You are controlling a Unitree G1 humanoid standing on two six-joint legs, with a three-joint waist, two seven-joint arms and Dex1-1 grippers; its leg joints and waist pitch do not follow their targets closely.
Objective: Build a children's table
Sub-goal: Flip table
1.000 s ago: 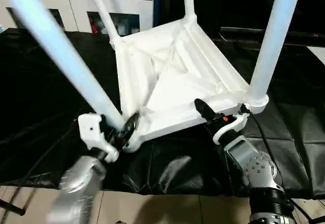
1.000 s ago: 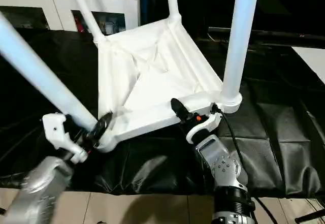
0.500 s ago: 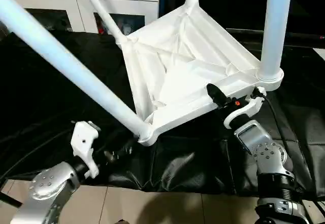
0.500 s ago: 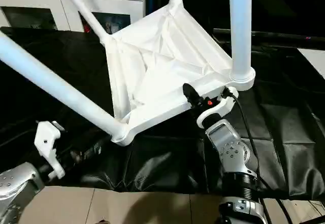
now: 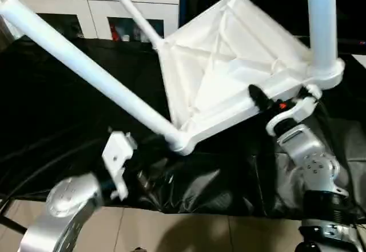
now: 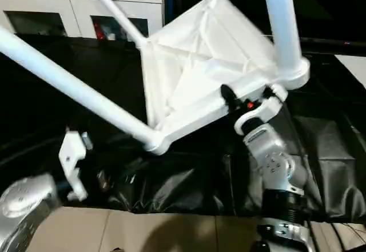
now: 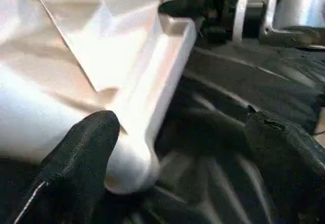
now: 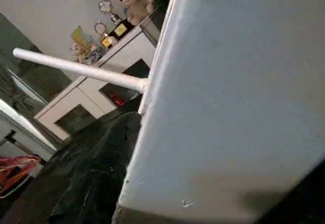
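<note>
Tabletop (image 5: 229,63) tilted above the black cloth (image 5: 51,109), underside up, legs attached. Right gripper (image 5: 264,100) clamped on its near rim beside a corner socket. Left gripper (image 7: 177,132) spread apart, free, just below the lowest corner.

tabletop (image 5: 229,63): white, ribbed | legs (image 5: 91,75): white | table cover (image 5: 51,120): black | cabinet (image 5: 86,0): white

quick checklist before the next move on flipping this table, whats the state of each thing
1. Right gripper clamped on tabletop edge: ok.
2. Left gripper open, off the near corner socket: ok.
3. Four legs seated in sockets: ok; near-left leg, near-right leg.
4. Tabletop flat on black cloth: not ok, tilted, near-right side raised.
5. Legs fully locked: cannot tell.
</note>
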